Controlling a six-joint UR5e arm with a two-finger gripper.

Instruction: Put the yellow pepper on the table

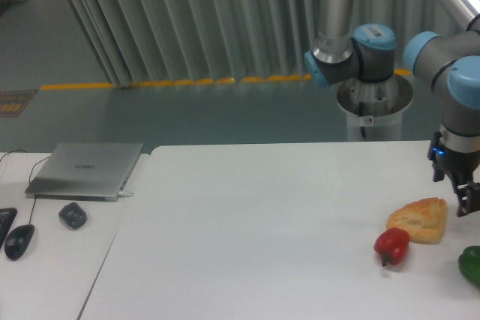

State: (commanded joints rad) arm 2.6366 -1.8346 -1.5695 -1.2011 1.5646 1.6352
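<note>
The yellow pepper is out of view. The white table [262, 222] fills the lower middle and right of the camera view. My gripper [466, 198] hangs at the far right edge, just above and to the right of a golden-brown bread piece [418, 219]. Its fingers are partly cut off by the frame edge, but they are open and holding nothing.
A red pepper [392, 246] lies in front of the bread, and a green pepper [472, 264] sits at the right edge. On the smaller desk at left are a closed laptop [86, 170], a mouse [19, 240] and a small dark object [73, 215].
</note>
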